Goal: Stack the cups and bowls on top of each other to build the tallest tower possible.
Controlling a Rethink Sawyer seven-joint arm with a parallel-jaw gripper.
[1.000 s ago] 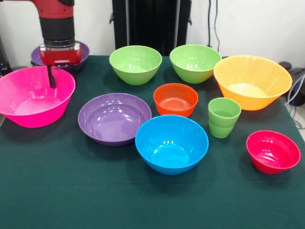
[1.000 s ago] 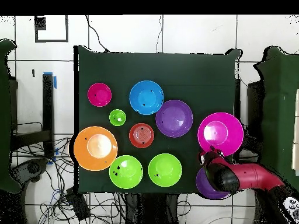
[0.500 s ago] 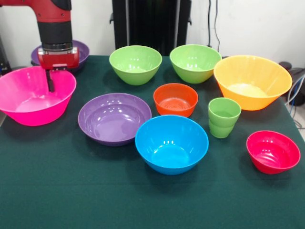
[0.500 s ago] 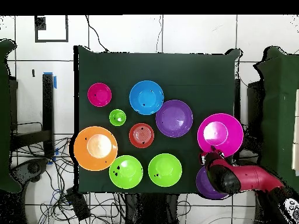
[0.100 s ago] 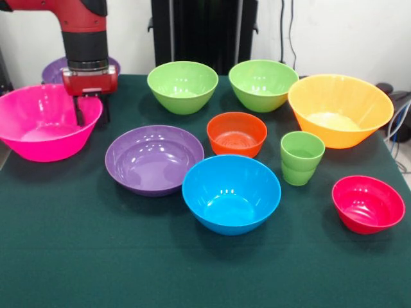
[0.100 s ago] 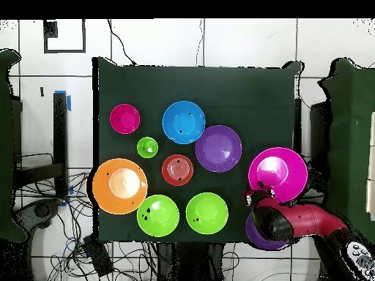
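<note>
My gripper [image 5: 91, 113] is partly closed on the right rim of the large hot-pink bowl [image 5: 38, 122], one finger inside and one outside. That bowl stands at the table's left edge. Behind the arm a purple bowl [image 5: 54, 67] is partly hidden. Another purple bowl [image 5: 154, 158], a blue bowl [image 5: 231, 192] and a small orange bowl [image 5: 236, 133] sit mid-table. Two lime-green bowls [image 5: 182, 86] [image 5: 263, 84] stand at the back, with the yellow-orange bowl [image 5: 340, 109] to their right. Two nested green cups [image 5: 302, 157] and a red-pink bowl [image 5: 368, 203] are at the right.
In the overhead view the gripper [image 6: 256, 196] sits at the pink bowl's [image 6: 282, 170] edge near the table's corner, over the hidden purple bowl [image 6: 253, 233]. The green cloth table [image 5: 128, 256] has open room along its front. Cables lie beyond the table edges.
The gripper has shifted right along the pink bowl's rim and partly closed on it. The pink bowl has slid slightly back.
</note>
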